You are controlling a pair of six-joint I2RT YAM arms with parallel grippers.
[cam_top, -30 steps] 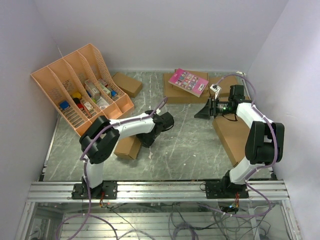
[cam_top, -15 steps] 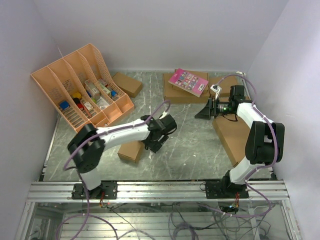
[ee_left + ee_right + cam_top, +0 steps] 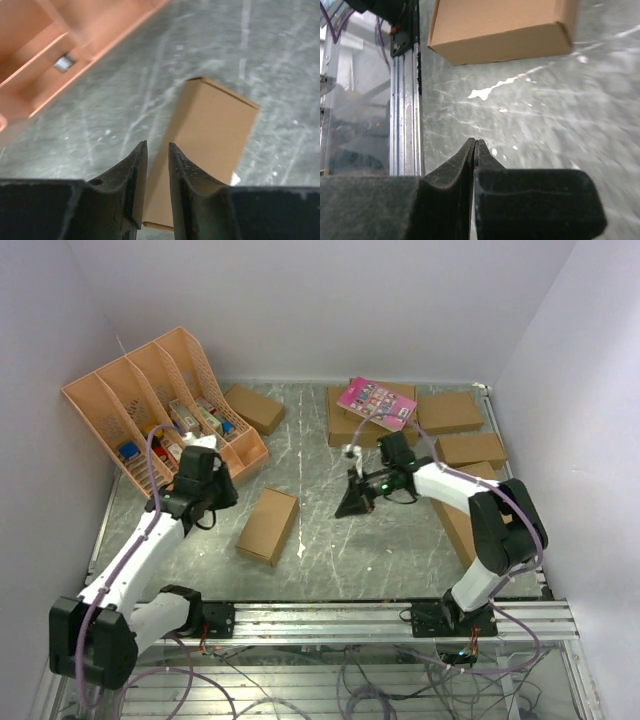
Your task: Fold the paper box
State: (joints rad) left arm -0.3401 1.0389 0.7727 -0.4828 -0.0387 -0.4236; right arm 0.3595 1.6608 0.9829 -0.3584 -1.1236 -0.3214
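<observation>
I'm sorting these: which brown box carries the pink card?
The flat box at back centre, beneath the pink card; no other box bears a card.

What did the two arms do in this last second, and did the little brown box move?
The left gripper pulled back from the paper box toward the orange rack; its fingers stand slightly apart, with nothing between them. The right gripper swung from the right side toward the table's middle and shut on nothing. The box lies free, about where it was. The rack and the other boxes are unchanged.
</observation>
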